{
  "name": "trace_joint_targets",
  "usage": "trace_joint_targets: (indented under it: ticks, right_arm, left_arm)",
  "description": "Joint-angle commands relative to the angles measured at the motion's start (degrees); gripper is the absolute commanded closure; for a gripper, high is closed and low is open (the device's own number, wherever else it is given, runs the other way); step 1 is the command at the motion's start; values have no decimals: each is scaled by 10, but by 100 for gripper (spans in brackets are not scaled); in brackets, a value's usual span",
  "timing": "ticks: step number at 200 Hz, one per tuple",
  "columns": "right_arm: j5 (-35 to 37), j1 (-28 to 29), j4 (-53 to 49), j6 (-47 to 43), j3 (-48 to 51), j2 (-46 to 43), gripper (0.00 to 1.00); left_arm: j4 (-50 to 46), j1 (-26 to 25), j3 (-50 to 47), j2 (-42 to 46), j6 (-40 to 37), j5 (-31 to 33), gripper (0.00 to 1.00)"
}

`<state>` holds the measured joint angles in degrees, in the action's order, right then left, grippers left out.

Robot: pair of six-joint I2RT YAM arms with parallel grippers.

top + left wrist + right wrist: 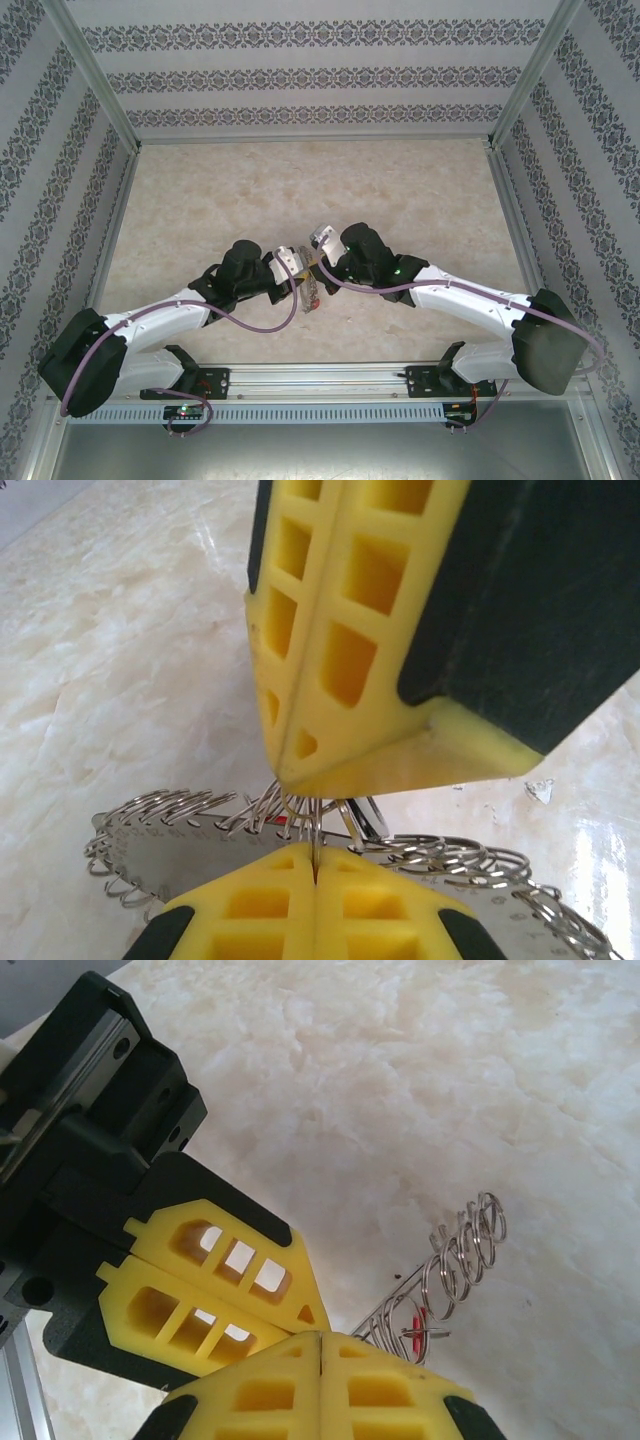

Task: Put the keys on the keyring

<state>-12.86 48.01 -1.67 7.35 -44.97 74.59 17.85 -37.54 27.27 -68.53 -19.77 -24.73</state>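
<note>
Yellow fingers (pixel 295 880) of the left gripper (pixel 315 865) were pressed fully together on a wire loop of the keyring (pixel 185 805). We saw the right gripper (pixel 292 780) likewise closed tight, pinching neighbouring loops from above. We found the ring between both claws near the table's (pixel 400 190) front middle, a red tag (pixel 414 1326) among its loops.

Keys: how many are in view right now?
1: a red key tag shows among the loops of the keyring, just past the right hand. Other keys may be hidden behind it and the left hand, both shut at the keyring.
</note>
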Motion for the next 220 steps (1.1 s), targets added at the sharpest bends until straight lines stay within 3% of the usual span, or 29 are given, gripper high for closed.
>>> trace_joint_targets:
  ticks: [1, 91, 103, 141, 220]
  right_arm:
    - [14, -16, 0, 34, 16, -4, 100]
    - [8, -27, 12, 60, 20, 0, 100]
    - [1, -24, 14, 54, 13, -5, 100]
    - [-17, -16, 14, 37, 1, -15, 100]
    - [-31, -6, 14, 21, -4, -17, 100]
  left_arm:
    - [81, -8, -17, 9, 25, 1, 100]
    - [115, -10, -39, -9, 35, -6, 100]
    - [105, -10, -38, -8, 33, -6, 85]
    - [69, -14, -28, 3, 21, -6, 70]
    - [34, -19, 0, 3, 3, -11, 66]
